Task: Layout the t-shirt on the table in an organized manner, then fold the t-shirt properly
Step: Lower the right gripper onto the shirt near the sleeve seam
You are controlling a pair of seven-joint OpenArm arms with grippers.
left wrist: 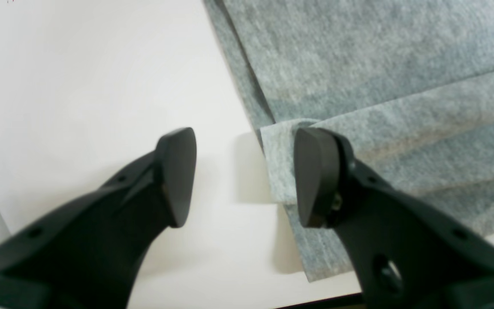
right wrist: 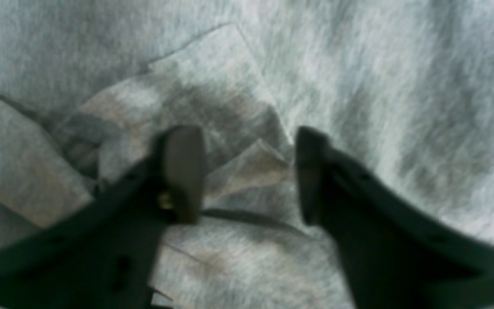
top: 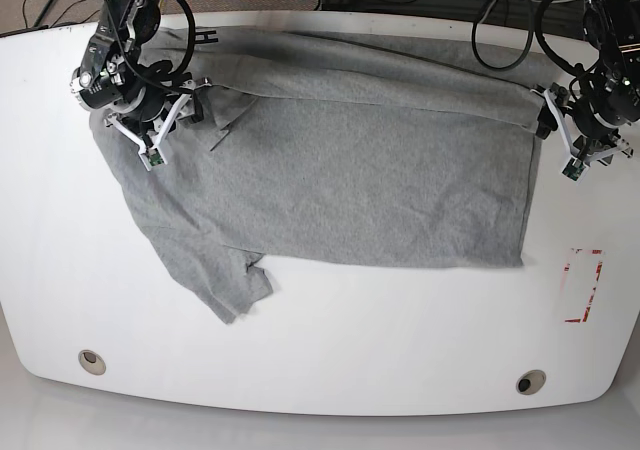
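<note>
Left wrist view: left gripper (left wrist: 247, 176) wide, straddling a folded hem corner of the t-shirt (left wrist: 380, 86) at the edge of the tabletop (left wrist: 79, 86); nothing clamped. Risk — closing here may catch only the top layer, leaving the lower fold behind.

Right wrist view: blurred. Right gripper (right wrist: 251, 171) over bunched, overlapping folds; gap visible between pads, grip cannot be told. Risk — pinching several layers at once, dragging a wad instead of an edge.

Base view: t-shirt spread across tabletop centre, near sleeve crumpled, far edge rolled over. Risk — uneven pull from the two corners skews the cloth or slides it toward the far rim.
</note>
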